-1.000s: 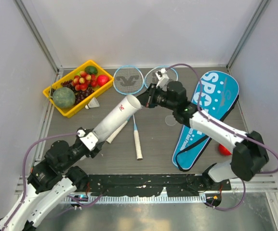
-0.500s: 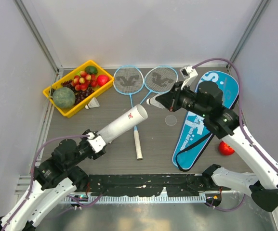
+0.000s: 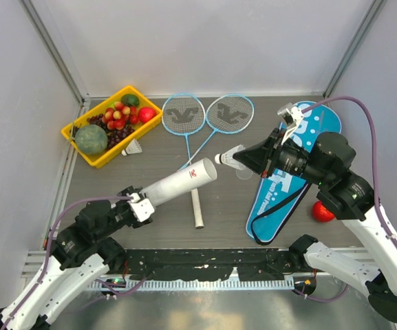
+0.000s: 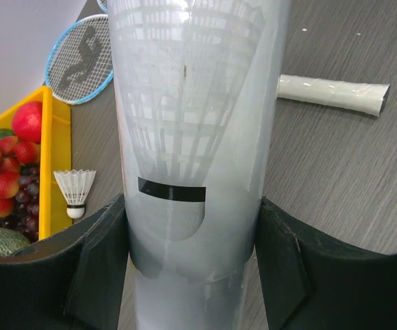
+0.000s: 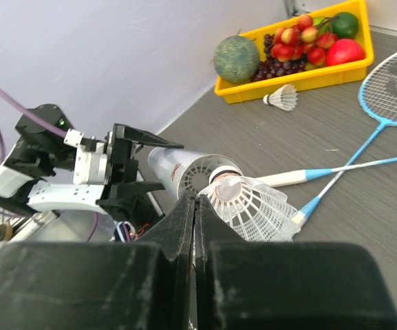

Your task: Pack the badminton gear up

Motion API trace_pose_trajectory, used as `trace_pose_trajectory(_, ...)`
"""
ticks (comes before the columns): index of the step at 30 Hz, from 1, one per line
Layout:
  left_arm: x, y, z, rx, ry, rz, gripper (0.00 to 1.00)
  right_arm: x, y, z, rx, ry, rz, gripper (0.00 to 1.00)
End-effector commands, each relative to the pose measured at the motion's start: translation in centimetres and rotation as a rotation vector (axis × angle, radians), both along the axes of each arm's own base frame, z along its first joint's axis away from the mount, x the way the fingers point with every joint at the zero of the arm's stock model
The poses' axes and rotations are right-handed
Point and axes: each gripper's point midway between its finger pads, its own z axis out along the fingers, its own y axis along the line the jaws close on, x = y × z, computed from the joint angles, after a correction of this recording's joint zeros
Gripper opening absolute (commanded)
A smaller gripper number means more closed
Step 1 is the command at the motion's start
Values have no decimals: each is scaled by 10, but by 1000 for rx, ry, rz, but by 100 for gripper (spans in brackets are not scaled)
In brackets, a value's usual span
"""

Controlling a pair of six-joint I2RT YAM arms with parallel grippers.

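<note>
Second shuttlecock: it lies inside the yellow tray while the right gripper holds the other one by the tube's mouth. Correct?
No. Top view: the second shuttlecock lies on the table beside the yellow tray, not inside it; the rest holds.

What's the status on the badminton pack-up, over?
Left tool gripping tube, right tool shut on shuttlecock. Cork end facing tube mouth, not inside. Second shuttlecock, rackets not packed. Nothing in the way.

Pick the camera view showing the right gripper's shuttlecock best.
Right wrist view: the shuttlecock sits close and sharp, cork facing the tube. The top view shows it small; the left wrist view shows none of it.
</note>
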Motion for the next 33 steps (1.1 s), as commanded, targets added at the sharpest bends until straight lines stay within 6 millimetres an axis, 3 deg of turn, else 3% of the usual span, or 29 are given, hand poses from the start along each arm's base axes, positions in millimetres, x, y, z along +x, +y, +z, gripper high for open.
trace_pose_trajectory(1, -4, -18, 36, -94, -94, -97, 16, -17, 8, 4, 55, -2, 99, 6)
trace_pose_trajectory(12, -2, -25, 39, -121, -106, -118, 15, -29, 36, -21, 154, 113, 262, 5)
trace_pose_trajectory(33, -3, -35, 43, -167, -145, -160, 14, -36, 63, -26, 247, 153, 363, 5)
